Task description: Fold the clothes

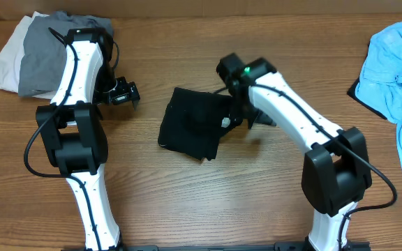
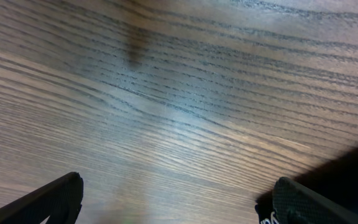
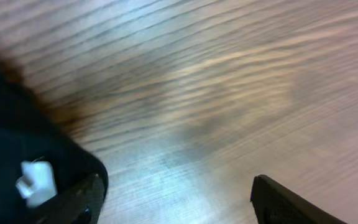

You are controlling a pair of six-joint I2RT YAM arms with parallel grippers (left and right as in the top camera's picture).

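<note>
Right hand [image 1: 234, 118] low at right edge of black shirt [image 1: 190, 125], fingers apart, empty. Left hand [image 1: 122, 94] fingers apart over desk [image 1: 187, 202]. Shirt folded, squarish, slightly skewed.

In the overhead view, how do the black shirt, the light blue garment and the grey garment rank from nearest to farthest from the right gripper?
1. black shirt, in the middle, just beside the right gripper.
2. light blue garment, at the right edge of the view.
3. grey garment, in the far left corner.
</note>
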